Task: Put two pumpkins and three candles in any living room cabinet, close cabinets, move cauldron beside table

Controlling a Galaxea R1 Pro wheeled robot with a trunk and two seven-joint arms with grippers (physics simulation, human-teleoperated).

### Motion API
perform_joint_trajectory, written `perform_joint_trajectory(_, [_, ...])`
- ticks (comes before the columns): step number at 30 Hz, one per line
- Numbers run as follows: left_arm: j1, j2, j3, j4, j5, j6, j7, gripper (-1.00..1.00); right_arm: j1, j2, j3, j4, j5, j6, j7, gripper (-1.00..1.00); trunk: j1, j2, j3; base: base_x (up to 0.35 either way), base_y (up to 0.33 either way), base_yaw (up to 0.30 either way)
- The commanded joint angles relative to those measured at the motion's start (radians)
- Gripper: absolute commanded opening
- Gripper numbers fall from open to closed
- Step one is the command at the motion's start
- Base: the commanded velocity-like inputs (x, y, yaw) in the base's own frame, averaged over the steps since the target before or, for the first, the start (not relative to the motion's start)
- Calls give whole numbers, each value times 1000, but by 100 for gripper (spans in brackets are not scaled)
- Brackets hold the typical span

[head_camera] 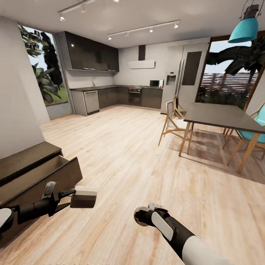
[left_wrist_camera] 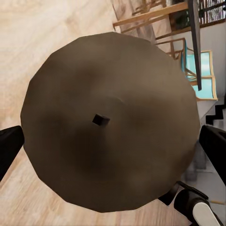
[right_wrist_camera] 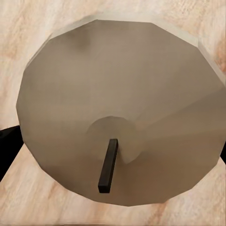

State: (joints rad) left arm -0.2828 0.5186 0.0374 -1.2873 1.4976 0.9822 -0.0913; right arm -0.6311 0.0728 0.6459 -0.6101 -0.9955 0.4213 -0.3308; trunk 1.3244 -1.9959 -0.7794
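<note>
— Since each pincer carries a candle, how will those handle?

— They look light and stiff: short wax-like cylinders, probably a little slick on the round side. The left pincer (head_camera: 75, 198) is closed on the darker candle (left_wrist_camera: 110, 125), its fingers (left_wrist_camera: 9, 148) pressing opposite sides of the round body; that is the sensible place to hold, across the wall and clear of the small wick on top. The right pincer (head_camera: 141, 216) grips the paler candle (right_wrist_camera: 120, 110) the same way, dark fingertips just visible at both edges of it in the right wrist view.

— Anything fragile?

— The wick, perhaps. The body seems sturdy enough for a firm squeeze, though a round side could twist or slip if the grip is loose.

— And where does it all go?

— The cabinet (head_camera: 35, 173) stands at the robot's left, its dark front pulled open beside the left arm, so the darker candle hangs just off its corner.

— The room?

— Pale wooden floor (head_camera: 121, 154), smooth and level. A dining table (head_camera: 224, 117) with chairs (head_camera: 173, 125) stands well apart on the right, a kitchen (head_camera: 110, 95) along the far wall.
</note>
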Motion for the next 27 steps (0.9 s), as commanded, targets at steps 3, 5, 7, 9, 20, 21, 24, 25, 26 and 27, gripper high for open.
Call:
perform_joint_trajectory(3, [-1,0,1,0,0,4,-10,-100,-1,-1,4,-2,-9,-1,-11,-100,-12,21,7,0,0,267])
perform_joint_trajectory(5, [-1,0,1,0,0,4,-10,-100,-1,-1,4,-2,-9,-1,-11,-100,-19,35,12,0,0,267])
perform_joint_trajectory(7, [-1,0,1,0,0,4,-10,-100,-1,-1,4,-2,-9,-1,-11,-100,-27,49,17,0,0,268])
perform_joint_trajectory(9, [-1,0,1,0,0,4,-10,-100,-1,-1,4,-2,-9,-1,-11,-100,-35,63,22,0,0,269])
perform_joint_trajectory(20, [-1,0,3,0,0,4,-10,-100,-1,-2,4,-2,-9,-1,-10,-100,-65,119,42,0,0,271])
perform_joint_trajectory(21, [-1,0,3,0,0,4,-11,-100,-1,-2,4,-2,-9,-1,-10,-100,-65,119,42,0,0,272])
perform_joint_trajectory(24, [-1,0,4,0,0,4,-11,-100,-1,-2,4,-2,-9,-1,-10,-100,-65,119,40,0,0,272])
perform_joint_trajectory(25, [-1,0,4,0,0,4,-11,-100,-1,-2,4,-2,-9,-1,-10,-100,-65,119,40,0,0,273])
perform_joint_trajectory(26, [-1,0,4,0,-1,4,-11,-100,-1,-2,4,-2,-9,-1,-10,-100,-65,119,39,0,0,273])
perform_joint_trajectory(27, [-1,0,4,0,-1,4,-11,-100,-1,-2,4,-2,-9,-1,-10,-100,-65,119,39,0,0,274])
